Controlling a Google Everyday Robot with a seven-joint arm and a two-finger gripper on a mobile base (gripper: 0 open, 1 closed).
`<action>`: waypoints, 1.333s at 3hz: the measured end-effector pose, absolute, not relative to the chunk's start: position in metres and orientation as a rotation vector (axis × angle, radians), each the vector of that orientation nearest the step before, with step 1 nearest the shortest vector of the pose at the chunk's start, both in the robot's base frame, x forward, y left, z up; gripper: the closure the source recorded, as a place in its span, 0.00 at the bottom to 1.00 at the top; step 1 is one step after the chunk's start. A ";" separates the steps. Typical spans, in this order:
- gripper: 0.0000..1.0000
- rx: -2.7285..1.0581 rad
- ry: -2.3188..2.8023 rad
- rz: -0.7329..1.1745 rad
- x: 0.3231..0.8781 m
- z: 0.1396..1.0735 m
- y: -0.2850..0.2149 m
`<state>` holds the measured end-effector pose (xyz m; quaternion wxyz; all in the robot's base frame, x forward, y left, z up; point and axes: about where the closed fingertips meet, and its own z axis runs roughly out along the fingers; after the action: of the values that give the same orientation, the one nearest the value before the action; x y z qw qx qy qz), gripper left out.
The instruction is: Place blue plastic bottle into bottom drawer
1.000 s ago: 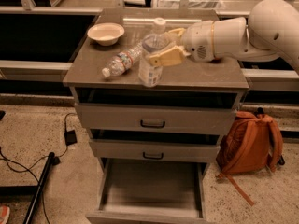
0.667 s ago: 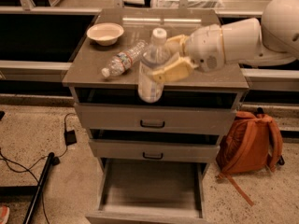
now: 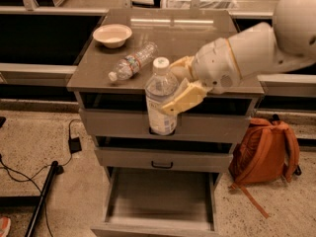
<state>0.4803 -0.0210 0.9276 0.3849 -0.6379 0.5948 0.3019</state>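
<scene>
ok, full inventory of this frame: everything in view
blue plastic bottle: 1, clear bluish, white cap; upright, held in front of the top drawer face
slim bottle: 1, clear, red-green label; lying on cabinet top
bowl: 1, pale; cabinet top, back left
cabinet: 1, grey, three drawers
bottom drawer: 1, grey; pulled open
backpack: 1, orange; floor, right of cabinet
power adapter: 1, black, cabled; floor, left
arm: 1, white; reaching in from right
gripper: 1, yellowish fingers; shut on the blue plastic bottle
</scene>
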 end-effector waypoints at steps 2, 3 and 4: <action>1.00 -1.382 1.573 0.872 0.505 0.751 -0.062; 1.00 -1.335 1.619 0.824 0.508 0.699 -0.092; 1.00 -1.330 1.621 0.822 0.509 0.695 -0.094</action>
<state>0.5091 -0.0937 0.6947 0.4302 -0.5330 0.6497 0.3297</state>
